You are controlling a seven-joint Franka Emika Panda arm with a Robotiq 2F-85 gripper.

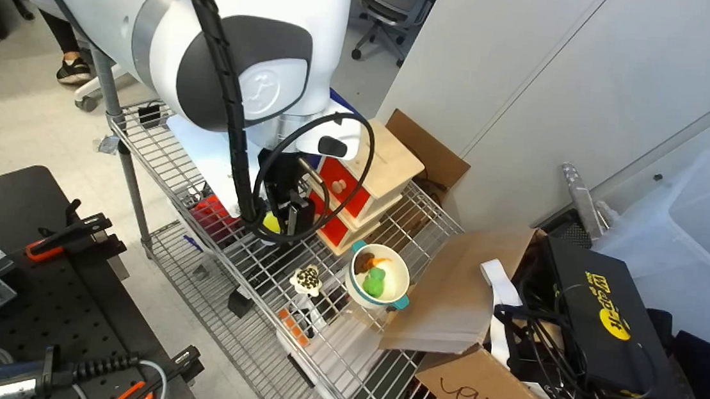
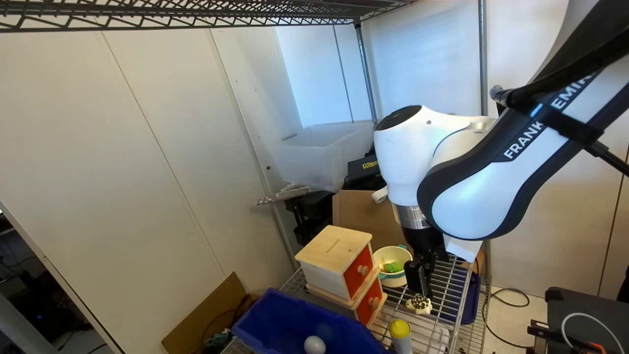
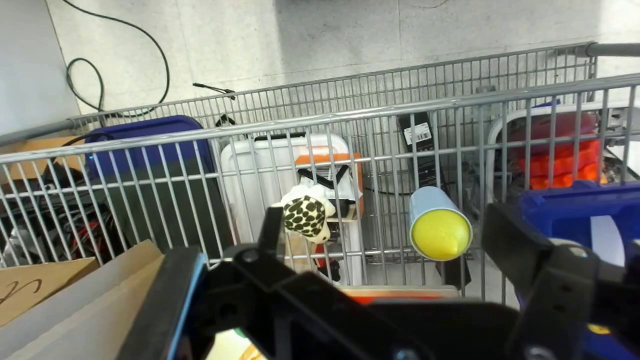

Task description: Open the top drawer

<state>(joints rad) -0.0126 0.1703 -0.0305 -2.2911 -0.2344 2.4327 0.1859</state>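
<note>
Far left in an exterior view: brown cardboard panel (image 2: 211,314), tilted, near the white wall (image 2: 123,162). Next right, blue bin (image 2: 290,314) on the wire shelf (image 3: 300,121), with a white ball (image 2: 314,345) inside. Just beside the bin, light-wood box cabinet (image 2: 322,280), upright on the same shelf. Top drawer (image 2: 354,282) in the upper half of that cabinet — red front, round knob (image 2: 362,270), pushed in as far as visible. Directly below, lower drawer (image 2: 364,310), also red-fronted, also in. Right of the cabinet, cream bowl (image 2: 393,283) with teal handles, green piece (image 2: 393,267) inside. Closer to the camera, cup (image 2: 403,344) with a yellow top, upright, apart from the cabinet. Further right, white toy (image 2: 418,307) with a dark-spotted back, on the shelf wires. Above the toy, gripper (image 3: 386,230), pointing down, out in front of the drawer fronts, apart from the top drawer. In the wrist view, fingers (image 3: 510,240) spread wide — toy and cup visible in the gap between. Far right, white arm (image 2: 471,206), angled down over the shelf, then black bench (image 2: 572,309).
</note>
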